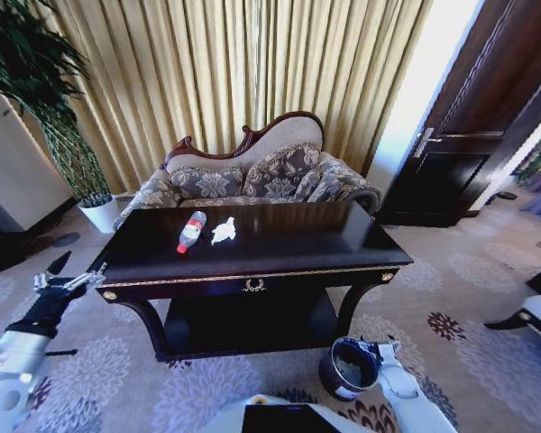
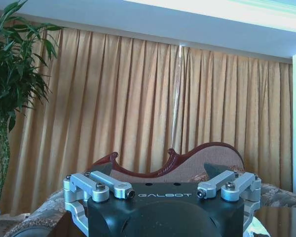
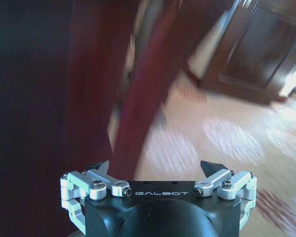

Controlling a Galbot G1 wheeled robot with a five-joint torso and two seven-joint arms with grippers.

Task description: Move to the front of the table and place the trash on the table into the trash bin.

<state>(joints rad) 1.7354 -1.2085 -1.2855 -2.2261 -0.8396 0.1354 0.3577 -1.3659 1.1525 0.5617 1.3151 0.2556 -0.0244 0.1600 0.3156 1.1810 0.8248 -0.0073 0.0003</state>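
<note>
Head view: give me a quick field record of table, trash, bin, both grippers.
table: dark glossy table with gold trim, in front of a patterned sofa
trash on table: clear bottle with red cap lying on its side; crumpled white tissue just to its right, apart from it
trash bin: dark round bin on the carpet, at the table's front right leg
left gripper: open, empty, raised, off the table's left front corner
right gripper: open, empty, low beside the bin

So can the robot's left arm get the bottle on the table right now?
Probably yes, with a reach. The bottle lies on the table's left half, nothing around it but a tissue beside it. The left tool, open, hangs off the table's left corner, higher than the top.
</note>
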